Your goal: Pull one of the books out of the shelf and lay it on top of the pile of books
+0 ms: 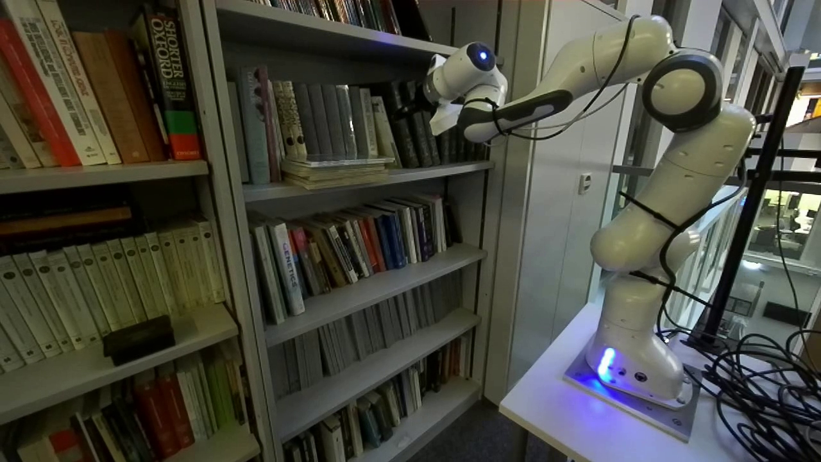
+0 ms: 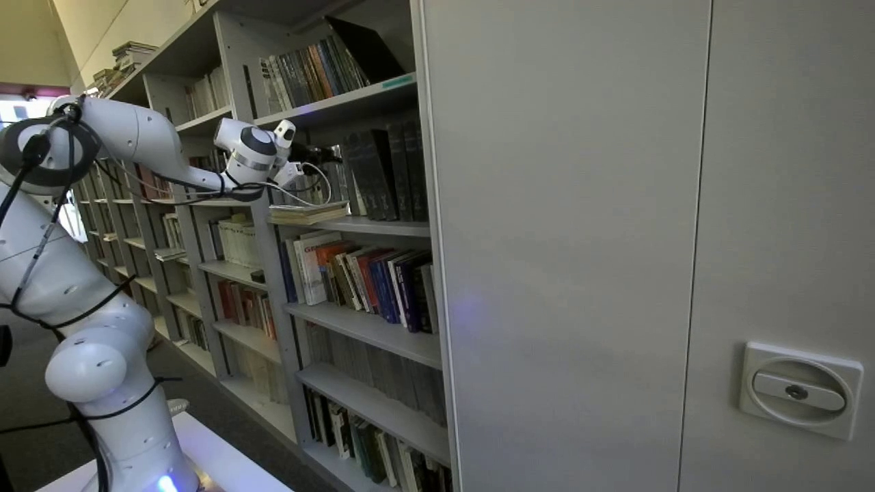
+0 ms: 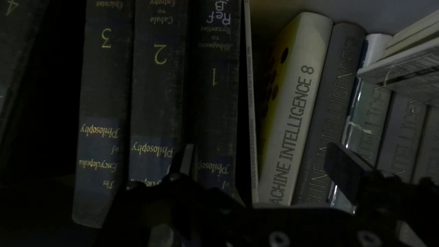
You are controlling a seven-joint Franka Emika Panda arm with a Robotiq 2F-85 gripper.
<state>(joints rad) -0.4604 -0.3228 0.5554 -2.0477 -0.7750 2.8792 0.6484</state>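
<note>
The tall grey shelf (image 1: 385,290) shows in both exterior views, with upright books on several levels. On an upper board lies the pile of books (image 1: 333,173), flat and pale-edged, jutting slightly over the front edge; its corner (image 3: 408,58) enters the wrist view at upper right. My gripper (image 3: 265,164) is open, facing the spines, nothing held. Between its fingers stand a thin pale volume (image 3: 252,113), a white "Machine Intelligence 8" (image 3: 295,116) and a grey book (image 3: 331,103). One finger (image 3: 187,159) overlaps the dark encyclopedia spines. Contact with any book cannot be told.
Dark encyclopedia volumes (image 3: 157,85) stand to one side of the gripper in the wrist view. Another board (image 1: 346,38) runs above the arm's hand. A neighbouring bookcase (image 1: 102,172) stands beside the shelf, and a cabinet door (image 2: 560,246) adjoins its far side.
</note>
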